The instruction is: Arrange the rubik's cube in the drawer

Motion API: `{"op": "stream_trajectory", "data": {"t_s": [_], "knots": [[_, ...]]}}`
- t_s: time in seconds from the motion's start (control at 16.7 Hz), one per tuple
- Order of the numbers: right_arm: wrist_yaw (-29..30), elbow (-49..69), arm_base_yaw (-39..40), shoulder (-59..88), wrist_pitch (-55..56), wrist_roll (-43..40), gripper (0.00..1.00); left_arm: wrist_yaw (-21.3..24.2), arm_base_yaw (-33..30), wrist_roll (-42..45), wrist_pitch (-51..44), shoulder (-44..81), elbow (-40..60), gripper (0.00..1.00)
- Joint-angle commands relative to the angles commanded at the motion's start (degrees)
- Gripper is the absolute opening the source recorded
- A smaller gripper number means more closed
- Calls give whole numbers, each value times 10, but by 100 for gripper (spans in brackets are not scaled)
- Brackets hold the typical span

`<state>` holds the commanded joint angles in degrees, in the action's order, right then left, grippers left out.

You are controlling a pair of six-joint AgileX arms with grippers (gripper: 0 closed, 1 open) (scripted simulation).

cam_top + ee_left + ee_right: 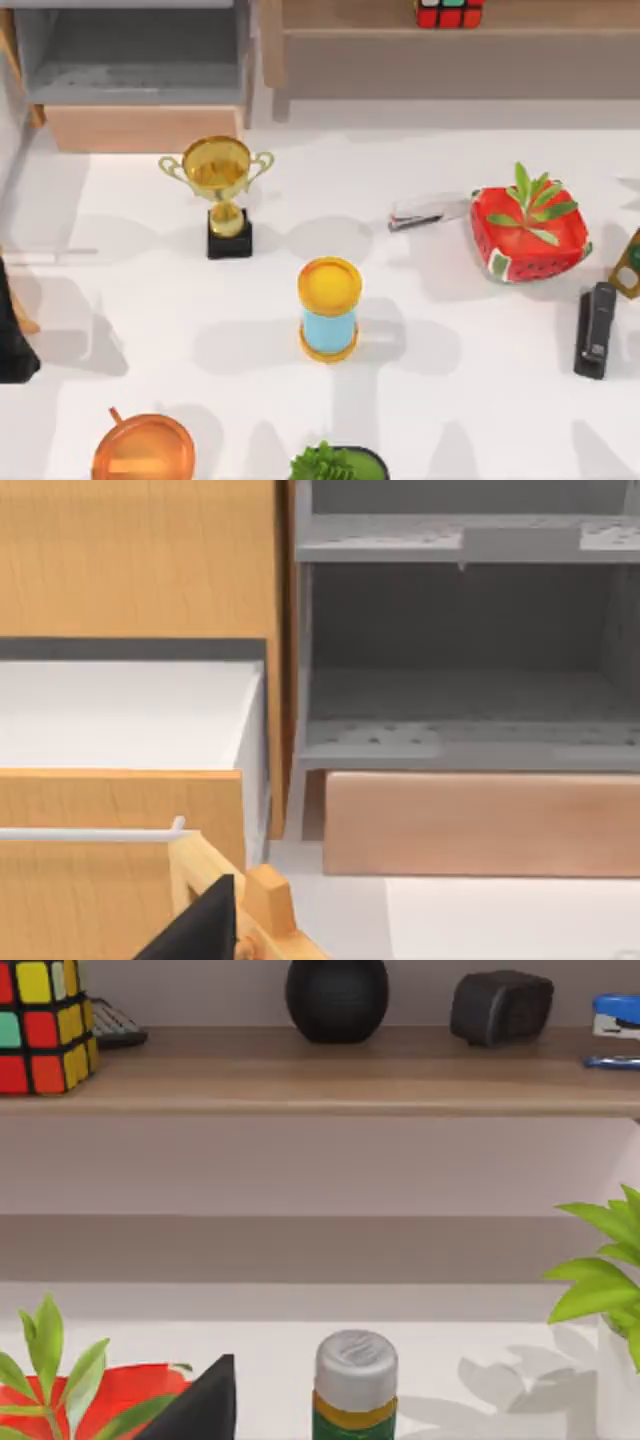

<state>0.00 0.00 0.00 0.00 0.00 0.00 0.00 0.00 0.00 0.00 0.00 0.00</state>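
The rubik's cube [450,12] stands on the long wooden shelf [400,45] at the back right; in the right wrist view the rubik's cube [40,1025] sits at one end of that shelf [350,1070]. The drawer [140,128] is pulled out at the back left, showing a white interior behind a wooden front panel. Seen from the left wrist, the drawer [480,820] lies to the left. A dark part of my left gripper [200,930] shows near a wooden frame. My left arm [10,330] is parked at the left edge. A dark part of my right gripper [200,1405] shows above the table.
A gold trophy [220,190], a yellow and blue hourglass [330,308], a red watermelon pot [527,232], a grey stapler [420,212] and a black stapler [597,328] stand on the table. An orange cup [143,450] and a green plant [335,462] sit at the front.
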Motion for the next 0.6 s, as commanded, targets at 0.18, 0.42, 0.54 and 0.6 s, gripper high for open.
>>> {"op": "stream_trajectory", "data": {"t_s": [0.18, 0.42, 0.54, 0.6], "knots": [[0, 0, 0, 0, 0, 0, 100, -3, -3, 0, 3, 6, 6, 100], [0, 0, 0, 0, 0, 0, 100, -42, -40, 7, 39, 88, 86, 100], [0, 0, 0, 0, 0, 0, 100, -75, -73, 12, 70, 165, 158, 100], [0, 0, 0, 0, 0, 0, 100, -95, -92, 14, 88, 213, 200, 100]]}}
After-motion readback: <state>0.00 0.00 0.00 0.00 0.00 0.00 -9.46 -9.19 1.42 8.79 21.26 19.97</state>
